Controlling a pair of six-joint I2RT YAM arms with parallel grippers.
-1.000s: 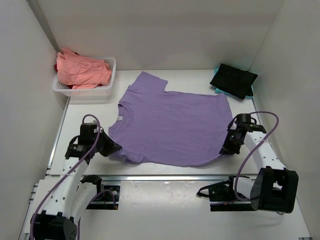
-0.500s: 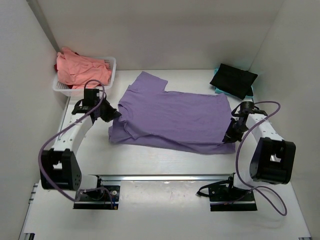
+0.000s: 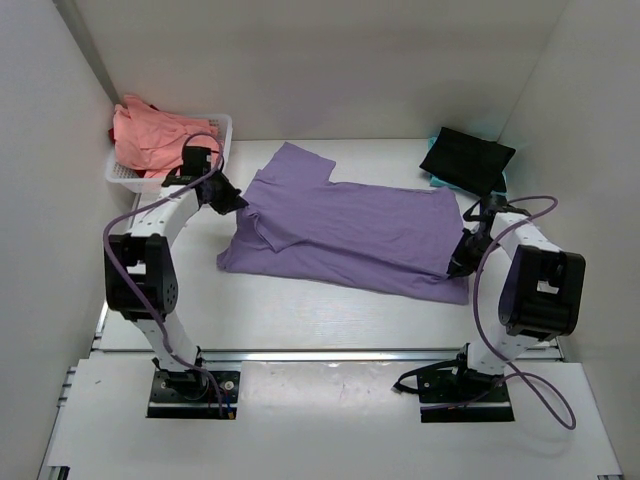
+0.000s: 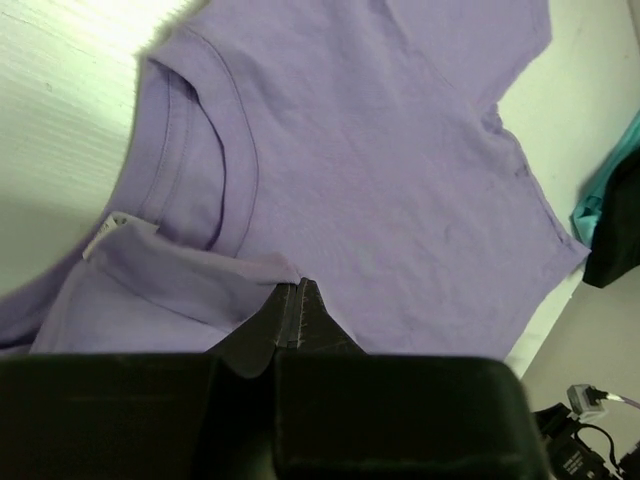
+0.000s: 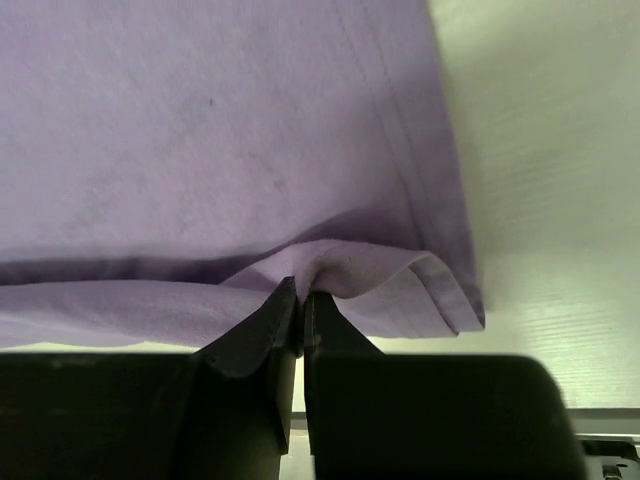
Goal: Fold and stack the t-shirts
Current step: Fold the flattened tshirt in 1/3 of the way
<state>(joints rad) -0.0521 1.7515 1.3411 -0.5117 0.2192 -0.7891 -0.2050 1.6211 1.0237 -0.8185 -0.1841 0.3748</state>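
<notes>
The purple t-shirt (image 3: 350,235) lies in the middle of the frame on the table (image 3: 300,310); compared with a second ago, its lower edge is now carried up over the body, so the first fold looks nearly made; the left fingers (image 4: 262,335) are pressed together, pinching cloth beside the collar; the right fingers (image 5: 255,335) are likewise pressed together, pinching a pleat of the hem.

Bright, even overhead light throws soft shadows under the lavender-purple t-shirt (image 3: 350,235), glare bleaches the bench (image 4: 60,70) in the left wrist view, focus stays sharp.
</notes>
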